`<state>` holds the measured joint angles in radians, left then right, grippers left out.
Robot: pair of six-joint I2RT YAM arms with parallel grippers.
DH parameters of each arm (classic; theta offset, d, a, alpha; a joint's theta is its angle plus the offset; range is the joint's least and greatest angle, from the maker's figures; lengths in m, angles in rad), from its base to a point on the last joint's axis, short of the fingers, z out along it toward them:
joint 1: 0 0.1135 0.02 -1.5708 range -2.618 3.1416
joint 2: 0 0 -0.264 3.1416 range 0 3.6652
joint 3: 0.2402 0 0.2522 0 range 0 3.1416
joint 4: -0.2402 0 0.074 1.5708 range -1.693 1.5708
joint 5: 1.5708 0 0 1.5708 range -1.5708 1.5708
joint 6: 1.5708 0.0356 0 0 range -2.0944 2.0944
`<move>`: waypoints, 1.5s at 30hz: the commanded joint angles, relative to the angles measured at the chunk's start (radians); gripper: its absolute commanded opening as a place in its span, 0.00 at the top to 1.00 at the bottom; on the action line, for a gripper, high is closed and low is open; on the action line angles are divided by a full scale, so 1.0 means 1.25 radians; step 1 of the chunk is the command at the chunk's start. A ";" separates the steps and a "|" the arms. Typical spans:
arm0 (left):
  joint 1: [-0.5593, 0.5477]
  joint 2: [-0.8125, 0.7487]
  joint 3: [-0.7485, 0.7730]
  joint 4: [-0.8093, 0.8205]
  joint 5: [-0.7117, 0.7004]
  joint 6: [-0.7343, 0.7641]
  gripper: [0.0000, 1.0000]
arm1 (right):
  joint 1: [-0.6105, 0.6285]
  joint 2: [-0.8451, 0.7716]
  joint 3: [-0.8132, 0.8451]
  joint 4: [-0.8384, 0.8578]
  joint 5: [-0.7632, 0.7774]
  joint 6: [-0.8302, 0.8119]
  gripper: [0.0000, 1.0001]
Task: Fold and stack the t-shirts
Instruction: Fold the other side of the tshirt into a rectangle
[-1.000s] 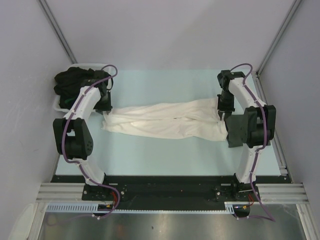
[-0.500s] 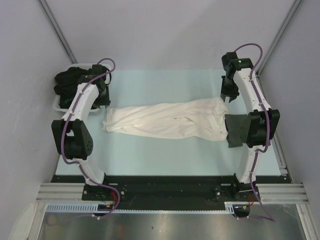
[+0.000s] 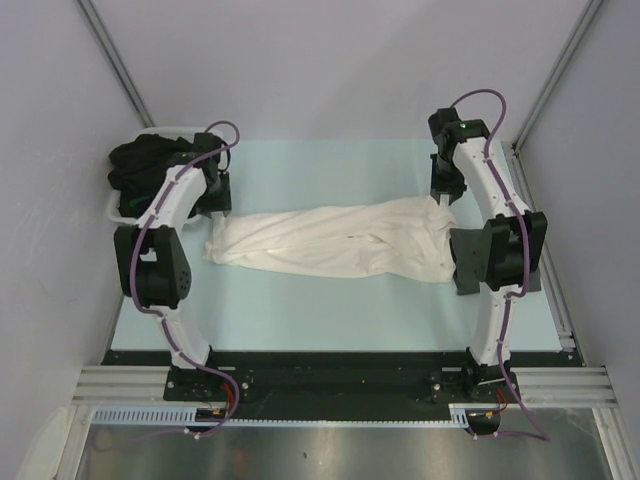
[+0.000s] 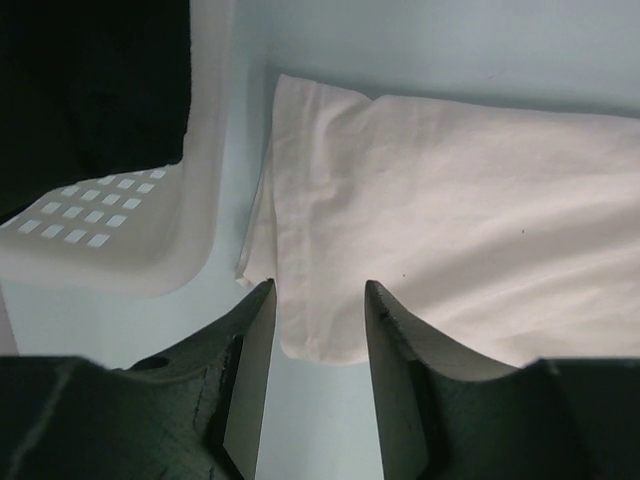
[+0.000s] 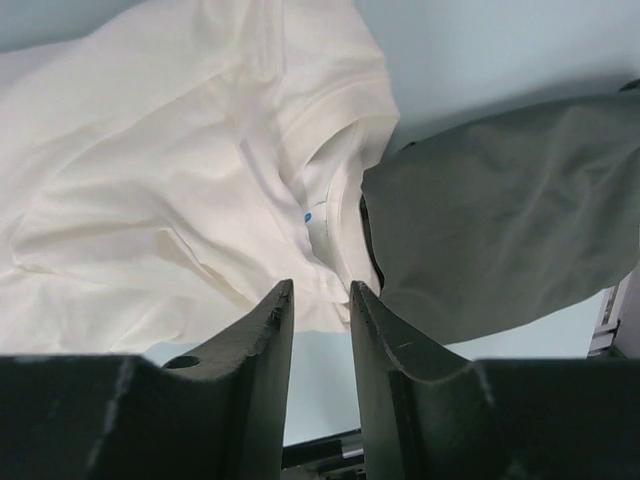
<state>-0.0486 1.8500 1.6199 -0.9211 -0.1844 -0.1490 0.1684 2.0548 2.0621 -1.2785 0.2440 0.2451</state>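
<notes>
The cream-white t-shirt lies on the table as one long, rumpled strip, and its long way runs straight from one gripper to the other; so each arm has its own end close by, and neither one is nearer to the whole shirt. The left gripper hangs over the plain hem end; a corner of the cloth sits just under and ahead of its fingers, and the rest of the shirt runs off to that gripper's right. Its fingers are apart and nothing is pinched between them. The white tub with the black t-shirts in it is close on that gripper's other side. The right gripper hangs over the neck end; the collar and its little label lie just ahead of the fingers, and the shirt spreads away to that gripper's left. These fingers have a smaller gap, but they are apart too and hold nothing. The dark grey t-shirt lies right beside the collar, touching it or nearly so, on that gripper's right. Both arms reach out from the near edge, bent at the elbow, with the wrists tipped down at the table; I think each gripper only needs to go down a little to take its end, and the right one should keep clear of the grey cloth.
</notes>
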 commanded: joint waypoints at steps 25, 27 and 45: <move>0.001 0.253 0.118 0.043 -0.059 0.025 0.44 | -0.055 -0.025 0.068 0.008 -0.009 -0.048 0.65; 0.002 0.253 0.106 0.052 -0.056 0.023 0.43 | -0.061 -0.025 0.067 0.010 -0.016 -0.046 0.64; 0.011 0.296 0.170 0.029 -0.162 0.016 1.00 | -0.067 -0.002 0.070 0.013 -0.034 -0.045 0.64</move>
<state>-0.0479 2.2044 1.7611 -0.8700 -0.3000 -0.1249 0.0891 2.0735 2.1403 -1.2736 0.2047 0.1974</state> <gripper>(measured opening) 0.022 0.356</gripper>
